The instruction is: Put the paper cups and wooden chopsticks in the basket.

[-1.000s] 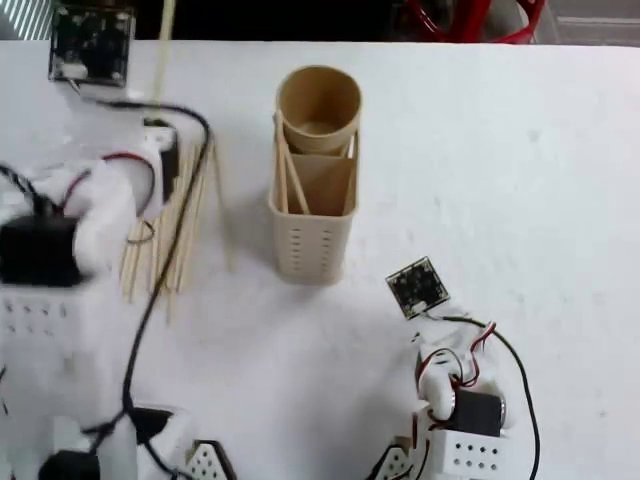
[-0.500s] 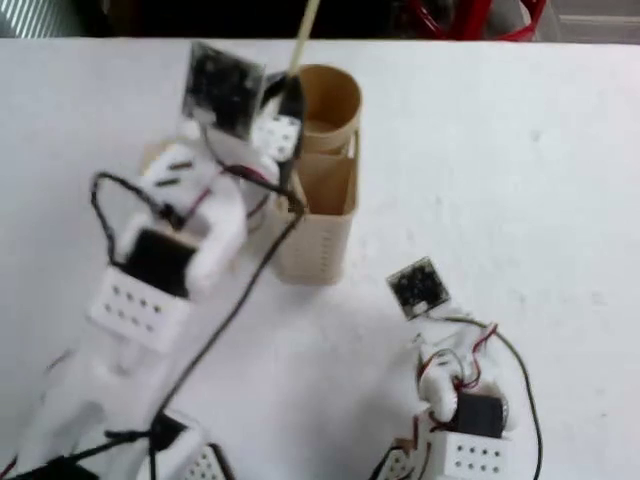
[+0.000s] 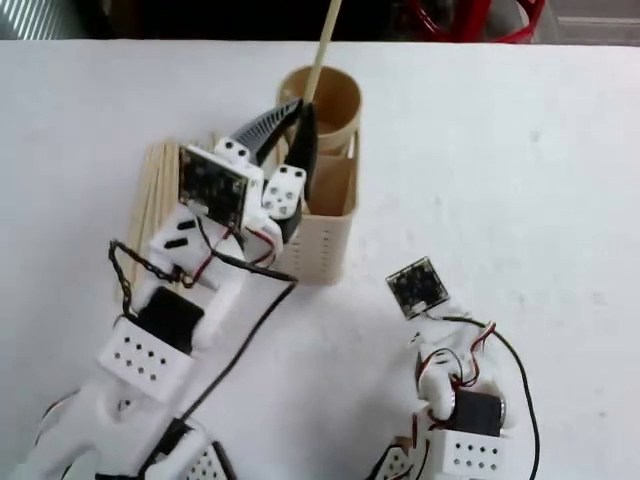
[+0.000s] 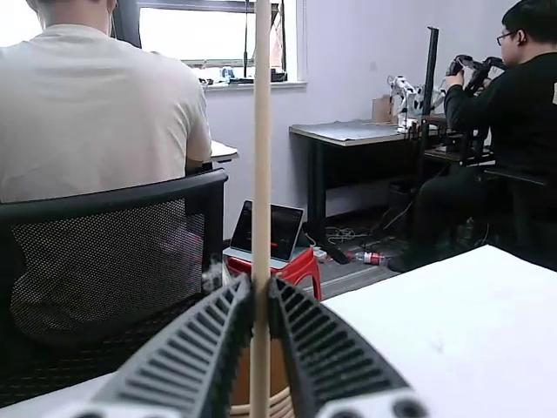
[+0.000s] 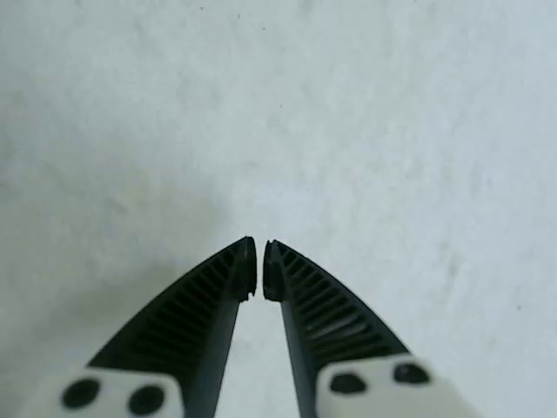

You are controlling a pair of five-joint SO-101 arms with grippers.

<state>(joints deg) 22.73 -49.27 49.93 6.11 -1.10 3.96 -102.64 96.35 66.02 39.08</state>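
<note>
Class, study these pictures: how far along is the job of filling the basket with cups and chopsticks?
Done: a brown paper cup sits in the beige perforated basket. In hand: the left gripper clamps one wooden chopstick upright over the basket. Left: a bundle of loose chopsticks lies on the white table beside it.

A tan paper cup (image 3: 320, 98) is sitting upright in the far compartment of the cream, perforated basket (image 3: 322, 243), which is standing on the table. One pale wooden chopstick (image 4: 260, 165) is standing upright, pinched in the left gripper (image 4: 260, 294) at the cup's rim. More loose chopsticks (image 3: 153, 192) are lying bundled on the table to the basket's left.
</note>
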